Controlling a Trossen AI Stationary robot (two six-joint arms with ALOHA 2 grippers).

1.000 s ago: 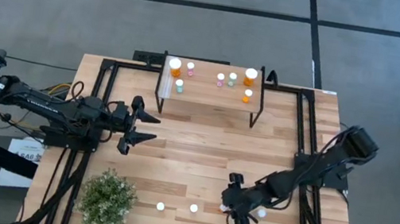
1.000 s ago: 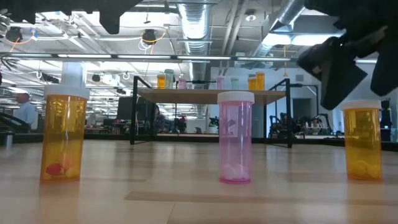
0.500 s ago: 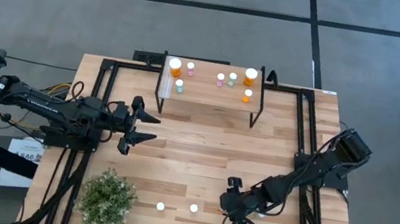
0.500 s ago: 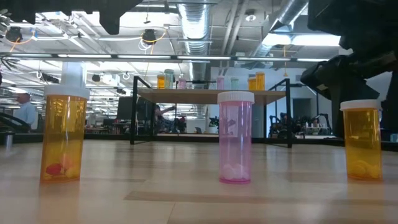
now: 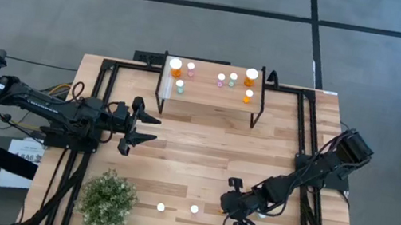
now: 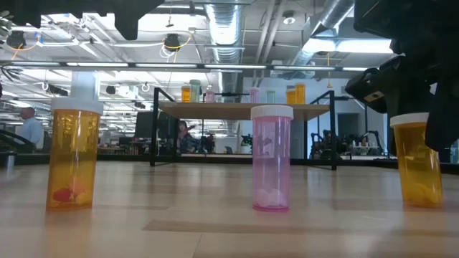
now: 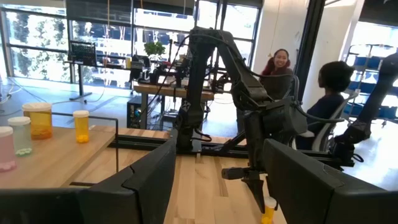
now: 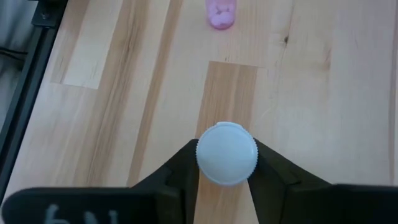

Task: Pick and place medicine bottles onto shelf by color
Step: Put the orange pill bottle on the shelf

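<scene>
You are in the pick step for one of the loose bottles: the right tool (image 8: 225, 163) sits low at the lower right of the high view, with its two fingers (image 8: 181, 171) pressed against either side of the white cap of an orange bottle (image 6: 417, 163). In the low view that bottle stands at the far right, tilted slightly, its base on the desk (image 5: 203, 149), so the grip looks made but the lift has not begun.

Your next move, as I judge it, is to raise it clear and carry it to the shelf (image 5: 210, 91) at the upper middle of the high view, beside the orange ones already there. Lift straight; a tilted bottle held only by the cap could slip or swing.

Two more bottles remain on the desk to the left of the tool: a pink bottle (image 6: 272, 158) in the middle of the low view and another orange bottle (image 6: 72, 154) at its left.

The left tool (image 5: 142, 126) waits with jaws spread, empty, at the left middle of the high view, near the shelf's left legs.
</scene>
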